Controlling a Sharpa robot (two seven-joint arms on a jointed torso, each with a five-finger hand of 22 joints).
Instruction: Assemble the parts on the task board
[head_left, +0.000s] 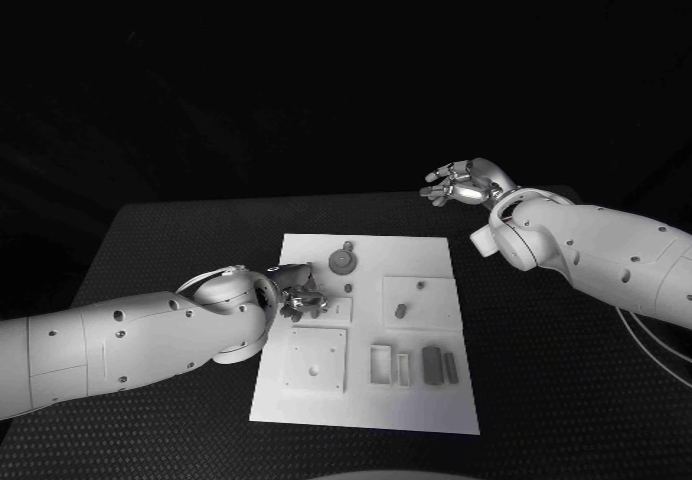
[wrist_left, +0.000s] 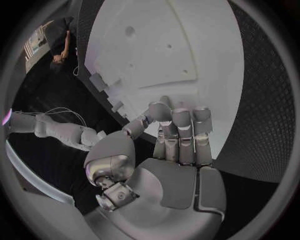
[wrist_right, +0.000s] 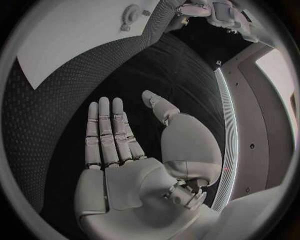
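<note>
Left hand reaching in over the task board while the right hand is waiting off it.

The task board (head_left: 418, 405) is lying flat in the middle of the black table (head_left: 159, 240), with the grey parts sitting on it: a round toothed piece (head_left: 343, 262) near its far edge, a small peg (head_left: 401, 311) on a square plate toward the right edge, and narrow bars (head_left: 433, 367) along the near right. The left hand (head_left: 296, 298) is hovering over the board's left edge, fingers curled together and holding nothing. The right hand (head_left: 464, 183) is hanging near the table's far edge, fingers flat and apart, empty. The parts are looking small, rigid, light and probably smooth, so a fingertip pinch across the short sides should be suiting them best; they would likely be skidding if nudged.
</note>
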